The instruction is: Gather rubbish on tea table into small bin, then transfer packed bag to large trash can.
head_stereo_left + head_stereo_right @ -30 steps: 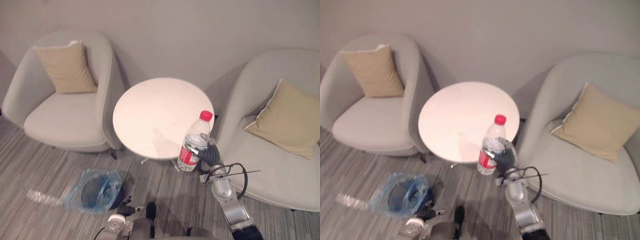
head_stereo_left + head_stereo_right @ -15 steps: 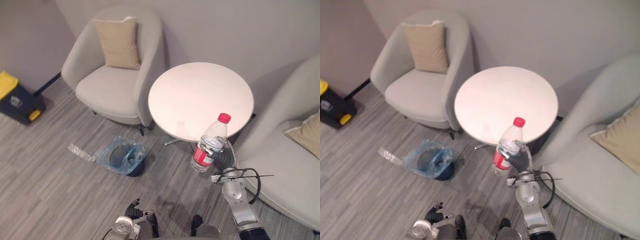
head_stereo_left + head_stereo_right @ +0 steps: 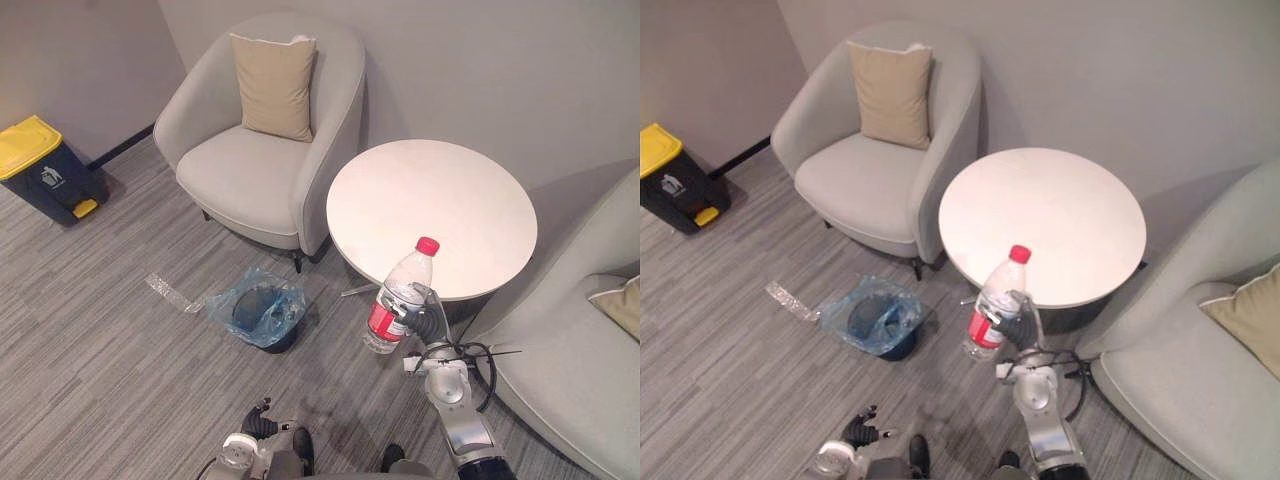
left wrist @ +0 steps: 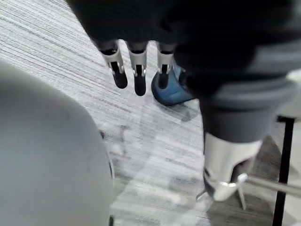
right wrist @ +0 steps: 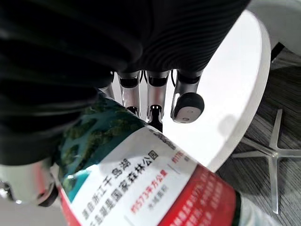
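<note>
While it stood upright in the air just off the near rim of the round white table (image 3: 440,200), the red-capped water bottle (image 3: 398,300) was clasped by the right hand (image 3: 428,322), fingers curled round its lower body. Left of the table, the small bin (image 3: 258,314) with its blue bag sat on the carpet. The left hand (image 4: 138,66) hung low, fingers straight and holding nothing. A yellow-lidded trash can (image 3: 40,165) stood by the far wall.
</note>
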Tool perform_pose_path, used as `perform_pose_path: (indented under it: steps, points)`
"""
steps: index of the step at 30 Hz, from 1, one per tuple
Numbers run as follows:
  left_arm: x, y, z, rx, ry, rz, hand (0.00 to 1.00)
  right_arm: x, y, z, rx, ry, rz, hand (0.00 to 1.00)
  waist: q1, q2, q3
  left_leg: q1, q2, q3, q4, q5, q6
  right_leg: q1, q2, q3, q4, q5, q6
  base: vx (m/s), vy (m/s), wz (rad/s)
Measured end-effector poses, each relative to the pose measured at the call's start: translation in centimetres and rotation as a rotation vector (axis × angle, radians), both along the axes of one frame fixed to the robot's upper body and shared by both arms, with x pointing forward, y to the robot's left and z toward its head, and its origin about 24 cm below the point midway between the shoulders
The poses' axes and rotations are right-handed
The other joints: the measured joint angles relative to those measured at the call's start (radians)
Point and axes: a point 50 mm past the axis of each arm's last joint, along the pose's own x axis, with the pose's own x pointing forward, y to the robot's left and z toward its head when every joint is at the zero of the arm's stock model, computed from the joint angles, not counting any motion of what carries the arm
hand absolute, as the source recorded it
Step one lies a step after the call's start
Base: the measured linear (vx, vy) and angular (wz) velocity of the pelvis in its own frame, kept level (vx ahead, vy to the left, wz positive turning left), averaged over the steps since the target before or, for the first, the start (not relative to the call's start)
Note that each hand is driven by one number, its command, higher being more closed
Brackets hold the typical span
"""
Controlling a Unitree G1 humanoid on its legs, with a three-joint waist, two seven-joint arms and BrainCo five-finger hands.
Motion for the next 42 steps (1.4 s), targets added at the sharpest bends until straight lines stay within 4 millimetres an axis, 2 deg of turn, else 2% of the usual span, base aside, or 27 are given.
perform_pose_path:
  steps: [1,2,3,4,5,6,7,8,9,10,11,13,15,16,18,19,21,24,26,29,33,35,37,42]
  points:
    - [-0.1,0.1,0.0,-0.002,0.002,0.007,0.00,0.0,-0.1,0.0,-0.005,0.002,0.001,1.00,-0.001,0.006,-0.003,0.008,-0.003,-0.020,0.004,-0.004,0.002,-0.032,-0.004,0.039,0.089,0.004,-0.006,0.26,0.087,0.71]
    - [-0.1,0.2,0.0,-0.004,0.000,0.016,0.00,0.0,-0.4,0.0,-0.018,0.002,0.000,1.00,-0.007,0.007,-0.001,0.028,0.002,-0.064,0.014,-0.015,0.010,-0.094,-0.002,0.104,0.243,0.020,-0.041,0.30,0.039,0.93]
    - [0.0,0.2,0.0,0.000,-0.001,0.018,0.00,0.0,-0.4,0.0,-0.018,0.005,0.000,1.00,-0.019,0.009,0.003,0.042,0.006,-0.106,0.011,-0.020,0.015,-0.123,0.032,0.158,0.285,-0.038,-0.051,0.31,-0.018,1.06]
    - [0.0,0.5,0.0,0.008,0.002,0.020,0.00,0.0,-0.2,0.0,-0.018,0.003,0.010,1.00,-0.025,0.008,0.002,0.049,0.017,-0.133,0.008,-0.021,0.014,-0.139,0.077,0.194,0.277,-0.072,-0.069,0.31,-0.097,1.09]
    - [-0.1,0.6,0.0,0.011,0.005,0.026,0.00,0.1,-0.1,0.0,-0.018,0.001,0.015,1.00,-0.028,0.011,0.006,0.068,0.035,-0.171,-0.008,-0.021,0.013,-0.163,0.146,0.228,0.233,-0.091,-0.080,0.29,-0.140,1.07]
    - [-0.1,0.6,-0.1,0.012,0.008,0.027,0.00,0.1,-0.2,0.0,-0.019,0.001,0.013,1.00,-0.031,0.017,0.009,0.085,0.046,-0.213,-0.016,-0.020,0.013,-0.184,0.197,0.252,0.174,-0.090,-0.081,0.35,-0.181,1.07]
    - [0.0,0.6,-0.1,0.013,0.009,0.026,0.00,0.0,-0.2,0.0,-0.021,0.002,0.012,1.00,-0.034,0.017,0.010,0.098,0.049,-0.236,-0.023,-0.020,0.012,-0.200,0.225,0.274,0.125,-0.080,-0.085,0.35,-0.190,1.11]
    - [-0.3,0.6,-0.2,0.015,0.018,0.026,0.00,0.0,-0.4,0.0,-0.023,0.003,0.009,1.00,-0.042,0.007,0.007,0.111,0.039,-0.264,-0.022,-0.022,0.007,-0.208,0.239,0.306,0.024,-0.026,-0.082,0.31,-0.177,1.03]
    - [-0.4,0.6,-0.2,0.016,0.021,0.025,0.00,-0.1,-0.5,-0.1,-0.023,0.005,0.004,1.00,-0.047,-0.014,0.001,0.118,0.022,-0.281,-0.020,-0.025,0.001,-0.203,0.231,0.332,-0.053,0.045,-0.085,0.32,-0.199,1.20]
    - [-0.3,0.1,-0.3,0.002,0.030,0.033,0.00,-0.1,-1.0,0.0,-0.036,0.002,-0.005,1.00,-0.052,0.005,0.012,0.138,0.026,-0.317,-0.018,-0.047,-0.035,-0.184,0.228,0.306,-0.059,0.123,-0.128,0.26,-0.152,0.91]
    - [-0.4,-0.5,-0.4,-0.021,0.025,0.042,0.00,-0.1,-1.5,0.0,-0.056,0.003,-0.006,1.00,-0.044,0.030,0.006,0.130,0.050,-0.317,-0.017,-0.047,-0.049,-0.177,0.236,0.287,-0.070,0.125,-0.128,0.29,-0.150,0.77]
    - [-0.4,-1.0,-0.4,-0.037,0.026,0.043,0.00,0.0,-2.2,0.3,-0.064,-0.005,-0.028,1.00,-0.046,0.051,0.001,0.105,0.077,-0.309,-0.017,-0.027,-0.084,-0.154,0.244,0.235,-0.109,0.125,-0.128,0.27,-0.119,0.62]
    - [-0.2,-0.8,-0.3,-0.030,0.018,0.035,0.00,-0.2,-2.6,0.1,-0.058,0.005,-0.047,1.00,-0.049,0.037,0.016,0.096,0.087,-0.250,0.048,-0.013,-0.110,-0.085,0.242,0.216,-0.157,0.129,-0.134,0.19,-0.079,0.66]
    - [-0.1,-0.7,-0.3,-0.029,0.013,0.034,0.00,-0.3,-2.6,0.0,-0.059,0.007,-0.048,1.00,-0.049,0.034,0.018,0.086,0.089,-0.220,0.091,-0.013,-0.110,-0.058,0.239,0.214,-0.174,0.129,-0.135,0.13,-0.013,0.59]
    - [0.1,-0.8,-0.1,-0.031,-0.005,0.032,0.00,-0.3,-2.6,0.1,-0.056,0.001,-0.047,1.00,-0.045,0.025,0.023,0.053,0.129,-0.053,0.182,-0.035,-0.091,0.001,0.231,0.200,-0.208,0.129,-0.136,0.10,0.038,0.32]
    - [0.1,-0.8,-0.1,-0.032,-0.009,0.032,0.00,-0.2,-2.6,0.2,-0.055,-0.004,-0.045,1.00,-0.044,0.023,0.024,0.039,0.145,-0.014,0.185,-0.035,-0.089,0.003,0.227,0.196,-0.214,0.128,-0.138,0.04,0.097,0.15]
    - [0.3,-0.9,0.0,-0.033,-0.012,0.032,0.00,0.0,-2.6,0.4,-0.057,-0.012,-0.046,1.00,-0.046,0.042,0.021,0.011,0.176,0.046,0.116,-0.018,-0.081,0.002,0.215,0.183,-0.238,0.125,-0.136,0.00,0.157,0.17]
    - [0.3,-0.2,0.0,-0.012,-0.009,0.023,0.00,0.0,-2.3,0.3,-0.044,-0.006,-0.047,1.00,-0.045,0.030,0.026,0.028,0.128,0.036,0.053,-0.016,-0.082,0.014,0.186,0.179,-0.289,0.151,-0.094,-0.02,0.196,0.32]
    - [0.3,0.1,0.1,-0.002,-0.013,0.024,0.00,0.0,-1.9,0.2,-0.041,-0.003,-0.030,1.00,-0.033,0.027,0.029,0.048,0.102,0.037,0.041,-0.007,-0.068,0.047,0.167,0.179,-0.322,0.167,-0.077,-0.04,0.146,0.13]
    - [0.1,0.3,0.0,0.012,-0.006,0.010,0.00,0.1,-1.8,0.3,-0.041,-0.004,-0.016,1.00,-0.034,0.033,0.027,0.088,0.070,0.042,-0.022,0.014,-0.048,0.057,0.144,0.185,-0.324,0.170,-0.071,-0.04,0.099,-0.01]
    - [0.2,0.4,0.1,0.023,-0.009,-0.011,0.00,0.5,-1.1,0.5,-0.044,-0.010,0.018,1.00,-0.033,0.033,0.032,0.054,0.061,0.069,-0.050,0.035,-0.044,-0.030,0.136,0.219,-0.277,0.171,-0.066,-0.06,0.028,-0.21]
    - [0.8,0.5,0.2,0.029,-0.022,-0.022,0.00,1.3,-0.4,0.6,-0.051,-0.016,0.050,1.00,-0.036,0.033,0.047,0.023,0.063,0.083,-0.033,0.034,-0.044,-0.077,0.136,0.234,-0.245,0.170,-0.066,-0.09,-0.002,-0.28]
    - [2.2,0.5,0.8,0.035,-0.060,-0.038,0.00,2.7,0.2,1.5,-0.080,-0.046,0.094,1.00,-0.037,0.030,0.090,-0.048,0.069,0.088,0.022,0.030,-0.037,-0.147,0.136,0.244,-0.198,0.170,-0.067,-0.14,-0.015,-0.12]
    - [6.3,1.2,2.9,0.014,-0.196,0.057,0.00,7.5,1.0,5.6,-0.177,-0.166,0.165,1.00,-0.024,0.027,0.200,-0.288,0.090,0.063,0.179,0.014,-0.019,-0.362,0.134,0.239,-0.068,0.165,-0.075,-0.19,0.003,0.13]
